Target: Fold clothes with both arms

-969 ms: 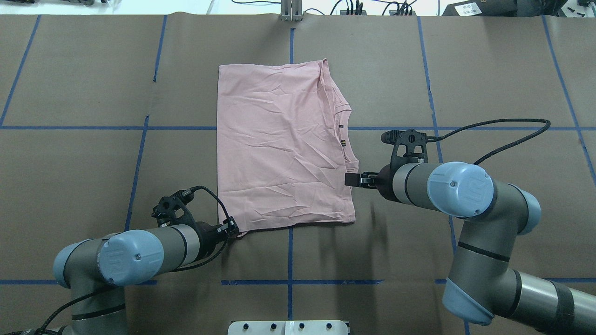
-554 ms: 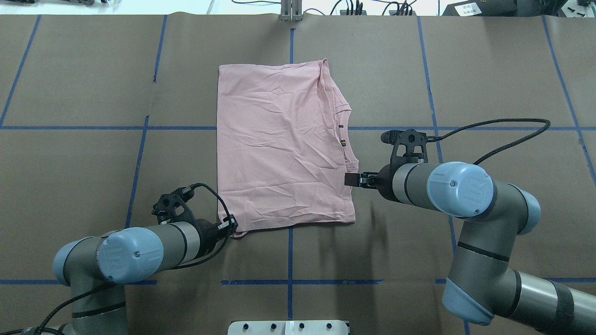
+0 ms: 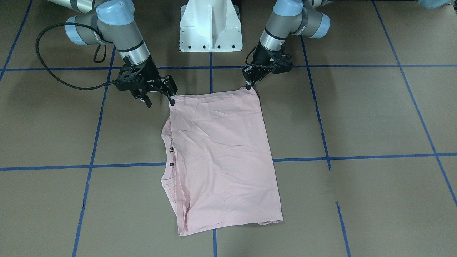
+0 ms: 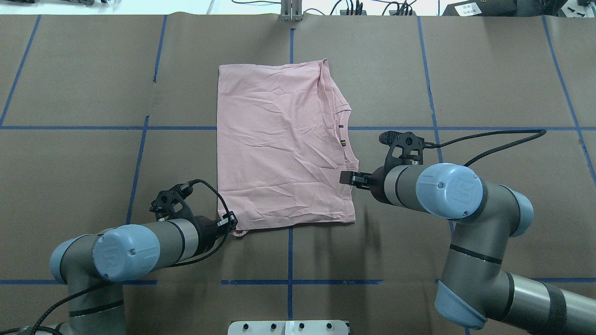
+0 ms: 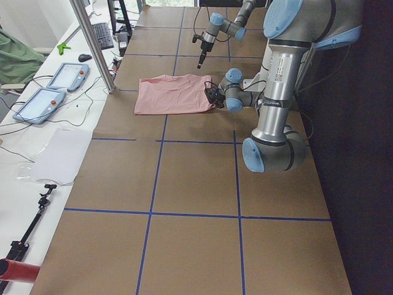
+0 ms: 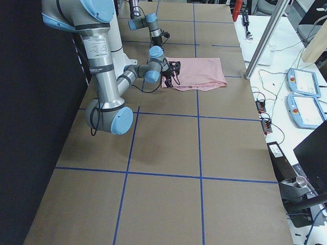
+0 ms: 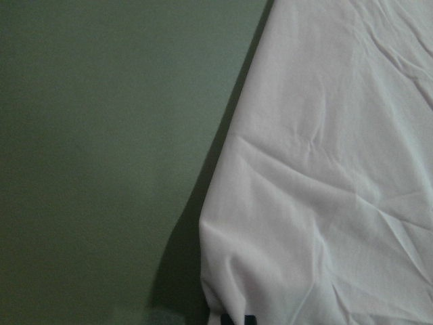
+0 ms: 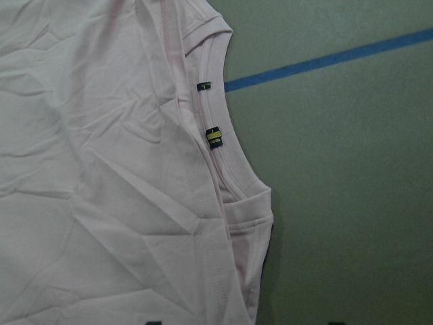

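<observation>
The pale pink T-shirt (image 4: 284,144) lies folded on the brown table, plain side up, with its neckline and small dark tag (image 8: 214,135) along the right edge. My left gripper (image 4: 230,222) is at the near-left corner, and its fingers (image 3: 248,85) are pinched together on that corner. The left wrist view shows cloth (image 7: 325,189) bunching at the fingertips. My right gripper (image 3: 160,102) is open and low at the shirt's near-right edge. In the overhead view it (image 4: 348,178) hovers above the edge just below the sleeve fold.
The white pedestal base (image 3: 210,25) stands between the arms. A black cable (image 4: 503,135) loops out from the right wrist. Blue tape lines (image 4: 289,260) cross the table. Tablets and cables (image 5: 49,92) lie on the side bench behind a metal post (image 5: 92,43).
My right arm has shifted a little left, bringing its gripper over the shirt's edge. My left gripper has drawn slightly back and away from me at the corner.
</observation>
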Controlling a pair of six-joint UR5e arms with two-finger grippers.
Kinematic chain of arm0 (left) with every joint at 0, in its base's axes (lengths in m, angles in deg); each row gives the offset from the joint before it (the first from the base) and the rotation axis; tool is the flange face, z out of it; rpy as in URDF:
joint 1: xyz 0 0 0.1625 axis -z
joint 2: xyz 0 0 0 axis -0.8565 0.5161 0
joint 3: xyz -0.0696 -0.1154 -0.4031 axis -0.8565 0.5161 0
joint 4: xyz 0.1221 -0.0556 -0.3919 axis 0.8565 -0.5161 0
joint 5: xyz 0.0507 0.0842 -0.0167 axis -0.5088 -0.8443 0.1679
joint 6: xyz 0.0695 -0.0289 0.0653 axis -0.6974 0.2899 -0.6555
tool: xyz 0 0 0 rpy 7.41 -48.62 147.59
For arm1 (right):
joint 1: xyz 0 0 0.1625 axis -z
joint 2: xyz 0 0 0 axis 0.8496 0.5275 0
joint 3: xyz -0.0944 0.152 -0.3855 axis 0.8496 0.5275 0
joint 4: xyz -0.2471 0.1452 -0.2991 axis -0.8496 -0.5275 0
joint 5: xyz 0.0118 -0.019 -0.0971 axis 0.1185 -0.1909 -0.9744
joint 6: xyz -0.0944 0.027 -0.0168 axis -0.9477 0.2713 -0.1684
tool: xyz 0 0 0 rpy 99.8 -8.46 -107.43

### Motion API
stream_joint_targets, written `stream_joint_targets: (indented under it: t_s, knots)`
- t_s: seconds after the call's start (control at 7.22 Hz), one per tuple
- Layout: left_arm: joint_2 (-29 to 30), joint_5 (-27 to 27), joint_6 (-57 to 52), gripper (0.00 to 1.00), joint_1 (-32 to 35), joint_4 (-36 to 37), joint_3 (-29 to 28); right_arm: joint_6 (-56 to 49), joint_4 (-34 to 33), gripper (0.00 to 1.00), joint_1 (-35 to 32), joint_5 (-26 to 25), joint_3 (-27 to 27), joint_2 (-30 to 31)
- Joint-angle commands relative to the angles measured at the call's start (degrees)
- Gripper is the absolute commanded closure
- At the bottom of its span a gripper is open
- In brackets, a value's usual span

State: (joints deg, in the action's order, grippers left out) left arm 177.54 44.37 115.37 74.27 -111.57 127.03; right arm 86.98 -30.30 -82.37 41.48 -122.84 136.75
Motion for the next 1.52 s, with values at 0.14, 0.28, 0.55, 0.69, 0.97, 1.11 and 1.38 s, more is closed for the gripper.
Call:
stream_joint_targets:
  t_s: [0.14,0.28,0.55,0.69,0.97,1.11,1.38]
  knots:
    - [0.06,0.00,0.07,1.00,0.03,0.00,0.57,17.31,-21.44,0.30,6.08,-4.16,0.72,-11.14]
    - [0.06,0.00,0.07,1.00,-0.05,0.00,0.58,17.70,-22.20,0.32,6.53,-4.25,0.98,-11.35]
    - [0.14,0.00,0.07,1.00,-0.14,0.00,1.01,20.87,-22.38,0.38,6.54,-4.42,6.83,-14.40]
    - [0.14,0.00,0.07,1.00,-0.14,0.00,1.02,20.78,-23.34,0.39,6.28,-4.51,8.61,-15.55]
    - [0.23,0.00,0.07,1.00,-0.14,0.00,1.10,20.35,-27.37,0.40,6.10,-4.77,8.72,-16.79]
    - [0.23,0.00,0.07,1.00,-0.23,0.00,1.10,19.91,-28.26,0.40,6.10,-4.77,8.80,-16.71]
    - [0.23,0.00,0.07,1.00,-0.23,0.00,1.37,19.55,-29.50,0.40,6.19,-4.77,8.89,-16.80]
